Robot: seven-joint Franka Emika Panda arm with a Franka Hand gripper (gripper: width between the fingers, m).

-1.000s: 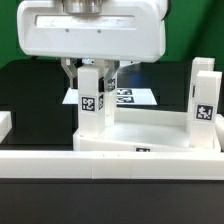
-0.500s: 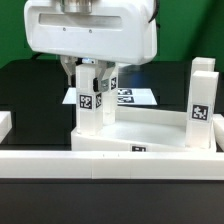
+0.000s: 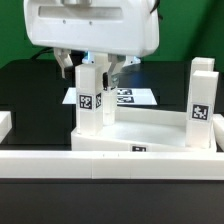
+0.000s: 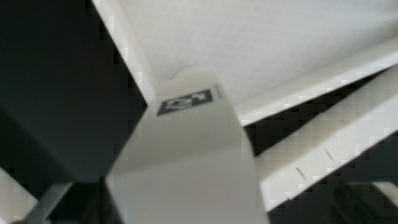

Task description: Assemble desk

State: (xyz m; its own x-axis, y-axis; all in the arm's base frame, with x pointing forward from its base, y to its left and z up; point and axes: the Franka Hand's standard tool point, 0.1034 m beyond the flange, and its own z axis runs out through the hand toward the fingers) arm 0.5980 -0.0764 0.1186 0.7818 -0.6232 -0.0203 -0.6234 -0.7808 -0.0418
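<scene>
You can see the gripper (image 3: pixel 92 68) has lifted over the last second: its white housing sat lower over the near leg (image 3: pixel 90 98) a second ago, and now more of that leg's upper end shows beneath it. The fingers (image 3: pixel 109 70) still flank the leg's top, but they have opened and let go of it. Because the leg has not risen with the hand and keeps its place on the desk top (image 3: pixel 150 135), your best reading is that this leg is seated in its corner socket and the arm is backing off, though that is a judgement, not something shown. Take the desk top as your landmark: a white rimmed slab lying with its sockets up, its rim carrying small black-and-white tags. The near leg stands upright at its corner on the exterior view's left, tag facing the camera. A second leg (image 3: pixel 203 102) stands upright at the corner on the exterior view's right. Behind the desk top, the marker board (image 3: pixel 128 97) lies flat on the black table (image 3: pixel 30 90).
</scene>
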